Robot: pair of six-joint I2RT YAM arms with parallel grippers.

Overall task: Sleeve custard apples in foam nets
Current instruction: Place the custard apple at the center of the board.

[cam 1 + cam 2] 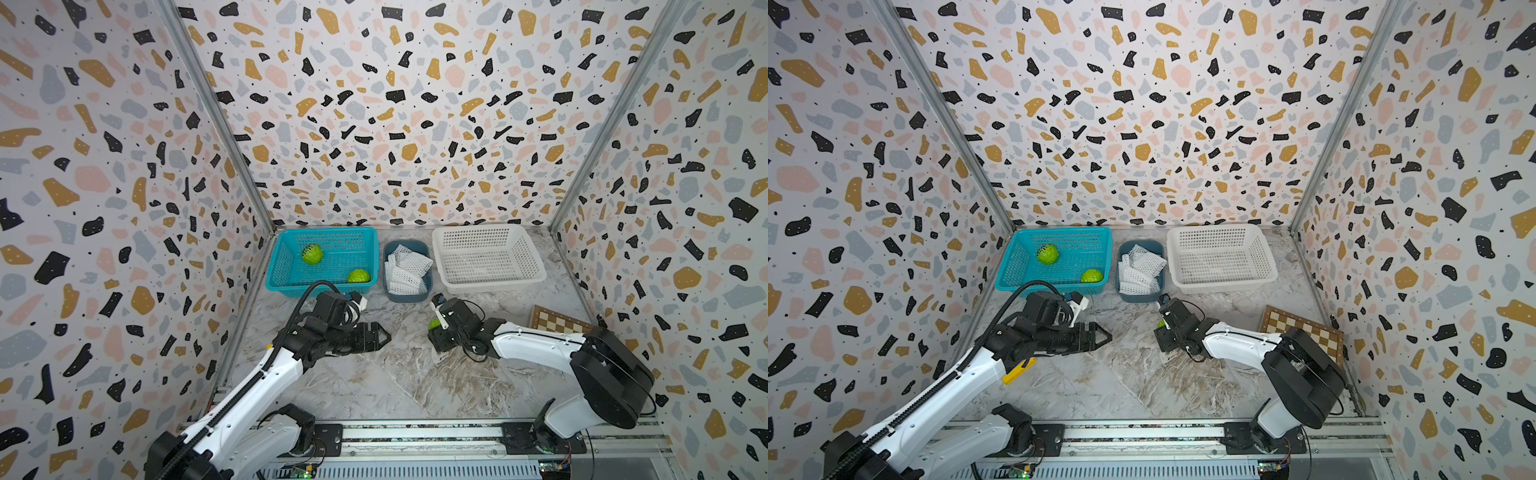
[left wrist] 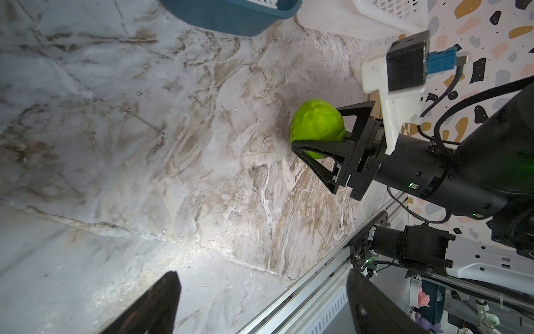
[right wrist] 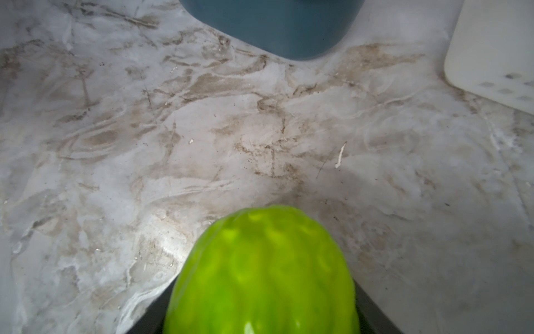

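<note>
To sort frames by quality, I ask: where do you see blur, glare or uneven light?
Right wrist view: the held custard apple is close and soft, the table behind clearer. Left wrist view: glare on the table near the dark, blurred left pincer. Both top views: sharp, evenly lit.

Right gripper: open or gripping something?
Gripping. The right gripper is clamped on a bare custard apple, one finger on either side, in the left wrist view.
</note>
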